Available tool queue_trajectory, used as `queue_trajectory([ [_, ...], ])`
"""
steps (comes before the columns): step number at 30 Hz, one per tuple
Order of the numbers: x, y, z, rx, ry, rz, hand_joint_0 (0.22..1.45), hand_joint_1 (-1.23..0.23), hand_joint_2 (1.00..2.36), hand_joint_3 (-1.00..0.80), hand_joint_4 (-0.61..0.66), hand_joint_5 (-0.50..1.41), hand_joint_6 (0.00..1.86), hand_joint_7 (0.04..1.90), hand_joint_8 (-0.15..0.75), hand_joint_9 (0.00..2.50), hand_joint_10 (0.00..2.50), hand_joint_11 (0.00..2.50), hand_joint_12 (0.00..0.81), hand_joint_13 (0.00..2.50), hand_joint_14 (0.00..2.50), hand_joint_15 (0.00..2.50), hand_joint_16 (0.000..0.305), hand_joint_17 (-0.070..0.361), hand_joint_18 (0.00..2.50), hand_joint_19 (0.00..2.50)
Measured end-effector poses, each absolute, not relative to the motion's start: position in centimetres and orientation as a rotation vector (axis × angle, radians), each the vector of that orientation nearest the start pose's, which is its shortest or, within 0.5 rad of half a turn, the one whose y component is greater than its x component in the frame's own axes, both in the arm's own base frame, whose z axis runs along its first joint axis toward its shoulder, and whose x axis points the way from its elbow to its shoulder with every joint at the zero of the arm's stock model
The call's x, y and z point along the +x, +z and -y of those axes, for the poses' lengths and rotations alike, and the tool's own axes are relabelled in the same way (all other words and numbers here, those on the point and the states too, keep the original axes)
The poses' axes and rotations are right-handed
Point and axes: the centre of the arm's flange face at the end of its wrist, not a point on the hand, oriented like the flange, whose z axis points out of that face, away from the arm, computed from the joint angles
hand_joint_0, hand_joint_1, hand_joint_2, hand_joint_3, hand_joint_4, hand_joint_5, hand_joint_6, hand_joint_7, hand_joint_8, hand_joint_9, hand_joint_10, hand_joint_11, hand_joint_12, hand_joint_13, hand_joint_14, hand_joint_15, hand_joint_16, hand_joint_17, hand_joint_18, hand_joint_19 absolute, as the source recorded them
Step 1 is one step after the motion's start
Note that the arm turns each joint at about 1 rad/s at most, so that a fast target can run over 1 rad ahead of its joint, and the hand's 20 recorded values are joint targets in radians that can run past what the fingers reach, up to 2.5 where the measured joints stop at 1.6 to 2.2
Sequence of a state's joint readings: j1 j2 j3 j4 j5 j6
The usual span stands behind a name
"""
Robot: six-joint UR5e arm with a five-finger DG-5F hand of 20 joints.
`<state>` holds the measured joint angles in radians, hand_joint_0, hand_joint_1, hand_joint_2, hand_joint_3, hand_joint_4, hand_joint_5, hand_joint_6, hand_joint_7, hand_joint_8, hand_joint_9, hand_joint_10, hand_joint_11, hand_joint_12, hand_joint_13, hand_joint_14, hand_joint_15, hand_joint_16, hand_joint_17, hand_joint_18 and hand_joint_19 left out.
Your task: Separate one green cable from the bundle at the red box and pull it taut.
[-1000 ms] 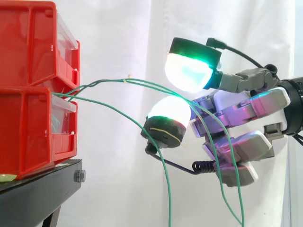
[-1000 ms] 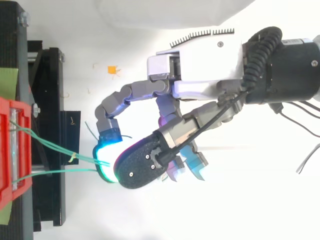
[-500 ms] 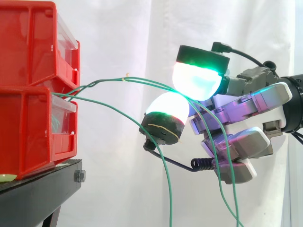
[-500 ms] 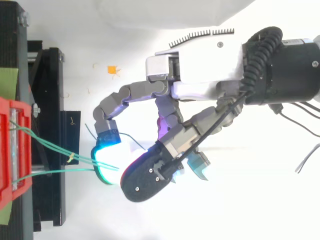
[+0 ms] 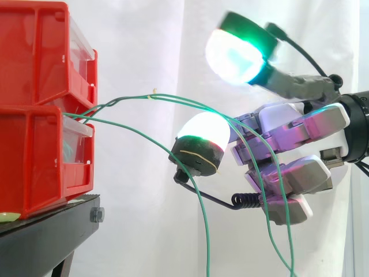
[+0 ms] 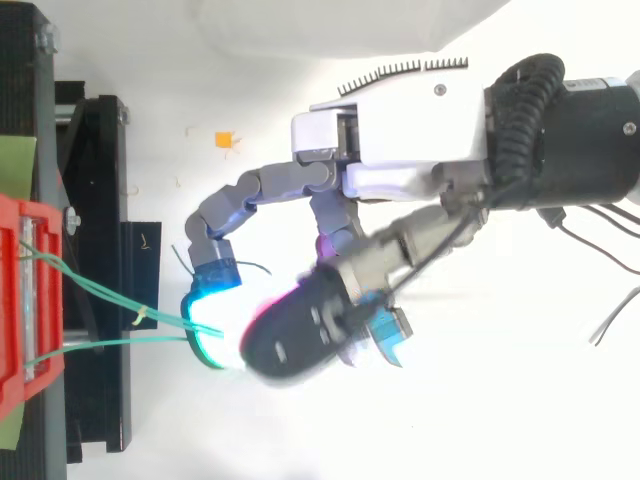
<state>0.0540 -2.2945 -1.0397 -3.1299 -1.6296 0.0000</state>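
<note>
Several thin green cables (image 5: 173,101) leave the gap between the two stacked red bins (image 5: 34,63) and run right to my hand (image 5: 300,130). Two of them, tied together near the bins, arc over a glowing fingertip (image 5: 203,134) and drop down across the curled fingers. A lower cable (image 5: 144,140) sags under that fingertip and hangs down. The thumb's green-white pad (image 5: 237,53) is raised well above the fingertip, touching no cable. From above, the cables (image 6: 100,297) reach the cyan-glowing fingertip (image 6: 205,335) beside the hand (image 6: 400,150). Nothing is pinched.
The bins stand on a black stand (image 5: 52,231), with the red box (image 6: 12,300) at the left edge in the top view. A white curtain hangs behind. A small orange scrap (image 6: 225,140) lies on the white floor below.
The thumb has swung up and away from the lower fingertip, widening the gap over the cables. The cables and the other fingers have hardly moved.
</note>
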Motion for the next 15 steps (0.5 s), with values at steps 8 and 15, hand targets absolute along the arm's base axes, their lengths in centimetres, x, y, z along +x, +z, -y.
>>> queue_trajectory([
  [8, 75.20, 28.93, 8.70, 1.287, 1.204, -1.427, 0.38, -0.13, 1.00, -0.50, 0.06, 0.14, 0.50, 1.24, 0.222, 1.89, 0.00, 0.00, 0.461, 1.37, 0.01, 0.44, 0.071, 0.160, 1.05, 0.48],
  [15, 75.20, 28.92, 8.74, 1.296, 1.205, -1.421, 0.67, -0.59, 1.00, -0.50, 0.02, 0.15, 0.50, 1.22, 0.135, 1.93, 0.00, 0.05, 0.410, 1.29, 0.01, 0.42, 0.046, 0.103, 0.93, 0.55],
])
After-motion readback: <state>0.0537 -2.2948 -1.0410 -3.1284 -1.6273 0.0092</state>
